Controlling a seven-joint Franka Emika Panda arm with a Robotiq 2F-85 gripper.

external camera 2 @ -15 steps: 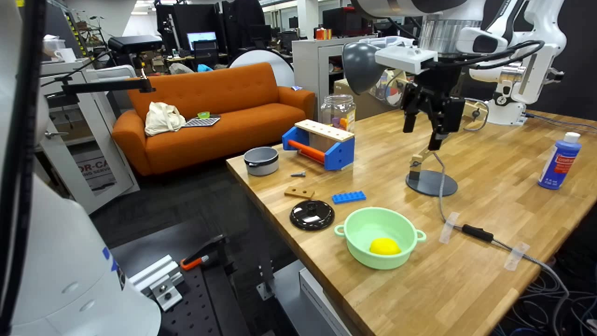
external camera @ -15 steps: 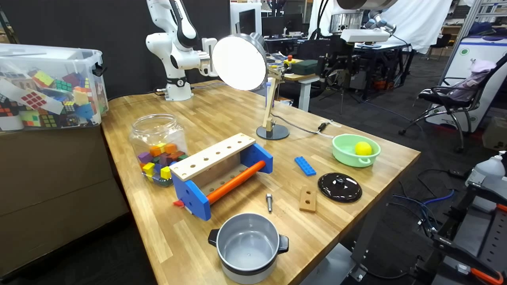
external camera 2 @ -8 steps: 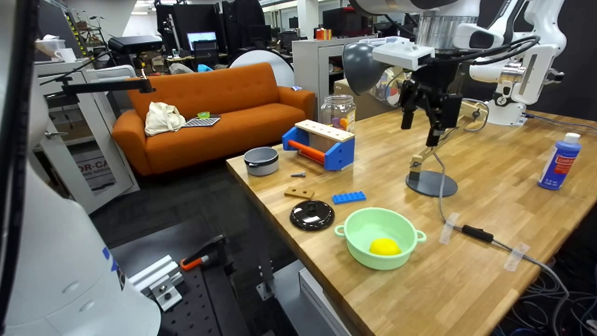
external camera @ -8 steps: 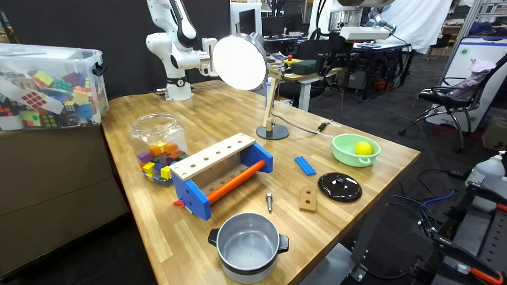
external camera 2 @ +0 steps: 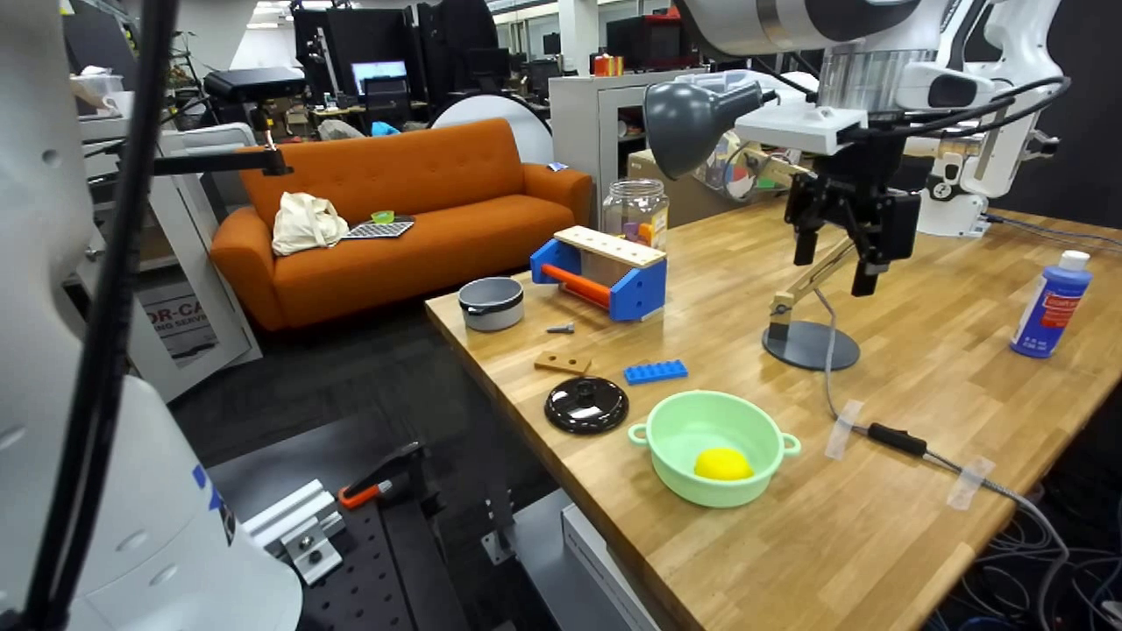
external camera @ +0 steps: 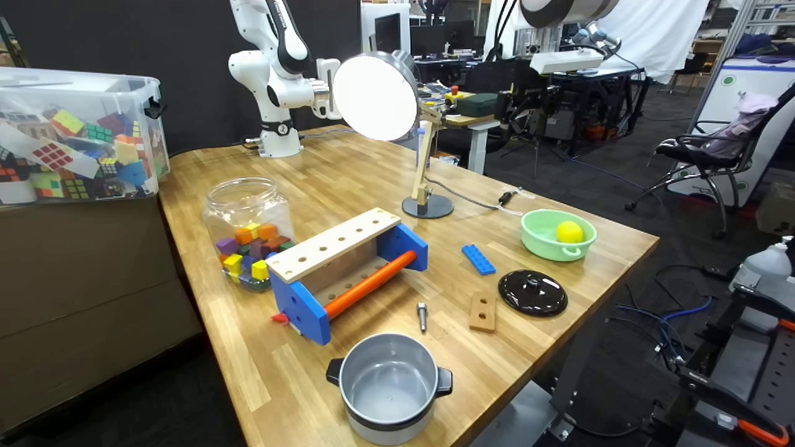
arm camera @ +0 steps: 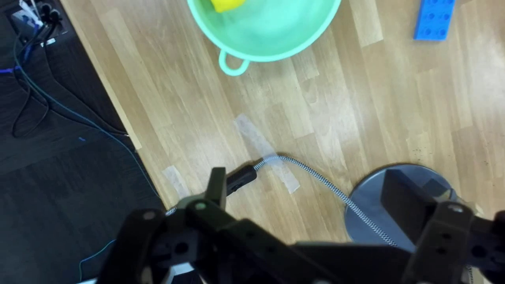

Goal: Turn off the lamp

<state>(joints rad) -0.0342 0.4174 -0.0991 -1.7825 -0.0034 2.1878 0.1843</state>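
- A single yellow ball (external camera 2: 723, 464) sits in the pale green bowl (external camera 2: 701, 422), bottom centre of an exterior view; the wrist view's top edge cuts off both.
- Coloured blocks (external camera: 256, 245) lie in the clear jar (external camera: 248, 208), left of centre in an exterior view, heaped too closely to count.
- Puzzle cubes (external camera: 99, 134) crowd a see-through bin (external camera: 133, 89), upper left, chopped by the frame.
- One grey pot (external camera: 388, 372), bottom centre; one black lid (external camera: 533, 293), right of it.
- One blue brick (external camera: 478, 260), one bolt (external camera: 422, 317), one two-holed wooden plank (external camera: 482, 311), one toy bench (external camera: 333, 244).
- One desk lamp (external camera: 377, 97), top centre, its face glowing white; its black switch (external camera 2: 897, 439) lies lower right in an exterior view, between two strips of tape (external camera 2: 844, 429).
- The claw (external camera 2: 834, 265), upper right, hangs over the table (external camera 2: 789, 561), fingers (external camera 2: 804, 247) spread wide, hiding part of the lamp's wooden arm (external camera 2: 815, 273).
- Against dark furniture (external camera: 484, 77) in an exterior view I can hardly make out its outline.
- In the wrist view, a finger (arm camera: 216, 185) covers part of the switch; another blocks some of the lamp's base (arm camera: 365, 205), lower right.
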